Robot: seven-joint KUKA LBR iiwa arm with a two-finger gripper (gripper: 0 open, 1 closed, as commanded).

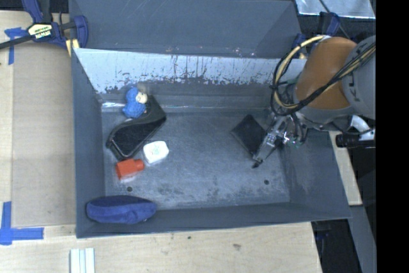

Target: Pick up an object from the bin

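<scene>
The pincer (262, 156) is down low over the bin's floor, at the end of the arm that comes in from the view's right, and tilts toward the view's lower left. Whether it is open or closed cannot be told from this angle, and nothing can be seen gripped in it.

Just beside it, on the side away from the arm, lies a dark flat piece (246, 131) on the grey bin (211, 185) floor. It is set cornerwise to the bin's walls, and its nearest edge looks to be touching or almost touching the pincer's tip. It looks close to square, so no clear long axis can be read. As a judgement, this is the likeliest thing to be picked. It lies so flat that the hold would probably have to come across one of its edges, with a small shift away from the arm.

Everything else is well apart from the pincer, across the floor beyond the dark piece. There lie a long black case (135, 132), a small blue figure (134, 102) at its far end, a white block (156, 151), a red block (130, 168) and a blue pouch (121, 209) by the near wall.
</scene>
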